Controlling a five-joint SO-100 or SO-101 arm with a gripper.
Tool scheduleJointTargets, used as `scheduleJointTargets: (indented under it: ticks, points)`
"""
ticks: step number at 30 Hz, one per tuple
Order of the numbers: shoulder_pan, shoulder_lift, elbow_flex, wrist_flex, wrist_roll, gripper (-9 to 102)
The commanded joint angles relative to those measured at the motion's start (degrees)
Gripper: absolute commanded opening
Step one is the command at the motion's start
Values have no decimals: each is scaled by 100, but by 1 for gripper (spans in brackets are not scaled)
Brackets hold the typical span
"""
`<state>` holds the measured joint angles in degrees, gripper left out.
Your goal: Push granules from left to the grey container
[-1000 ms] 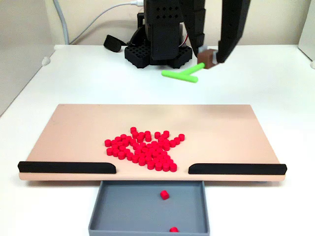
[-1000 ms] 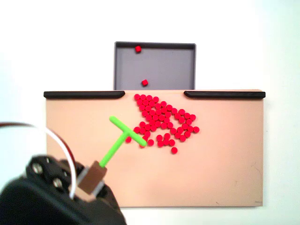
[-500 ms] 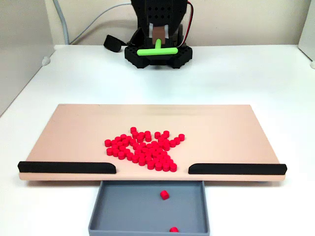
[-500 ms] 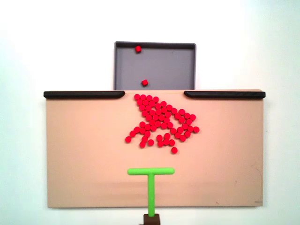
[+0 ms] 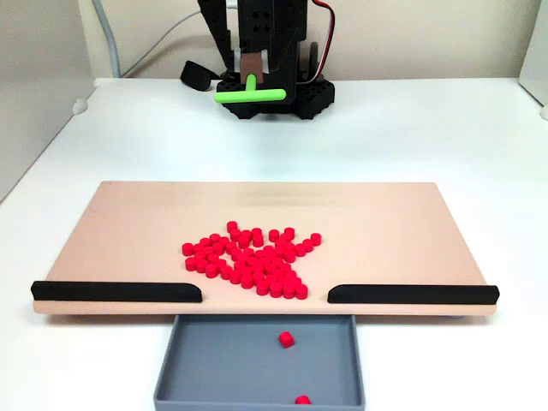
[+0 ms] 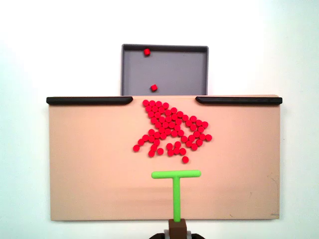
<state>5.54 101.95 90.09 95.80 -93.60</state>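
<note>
My pincer [image 6: 176,230] sits at 6 o'clock in the top-down fixed view, at the bottom edge, clamped on the brown block at the foot of the green pusher [image 6: 176,191]. In the front fixed view the pincer [image 5: 251,70] is up at 12 o'clock by the arm base, pusher bar hanging crosswise.

The granules [image 6: 172,133] lie in one loose patch mid-board, spreading from the gap between the two black strips [image 6: 89,100] toward 5 o'clock. The pusher bar is just at 6 o'clock of the patch, apart from it, nearest one stray pellet at the patch's lower edge. The grey container [image 6: 187,64] is at 12 o'clock past the board [image 6: 84,169] edge, with two pellets already inside; most of the job is not yet done.

Step in hand, as I judge it: sweep the patch toward 12 o'clock through the gap.
- Get the bar low, flat on the board, so that pellets don't slip under.
- Keep the bar square to the gap.
- The patch is wider than the bar, so expect spill off both ends; take the centre first, then rake the sides in.
- Go slow near the strips: pellets pushed off-line will jam behind them instead of dropping.
- The bar does not touch the board now.
</note>
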Motion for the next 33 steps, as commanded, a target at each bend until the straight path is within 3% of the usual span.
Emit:
scheduleJointTargets:
  ticks: [1,8,33]
  points:
    - [-53,-70,-114,-26,70,0]
    - [-53,-255,-114,-272,527,0]
    - [9,-422,-44,-272,448,0]
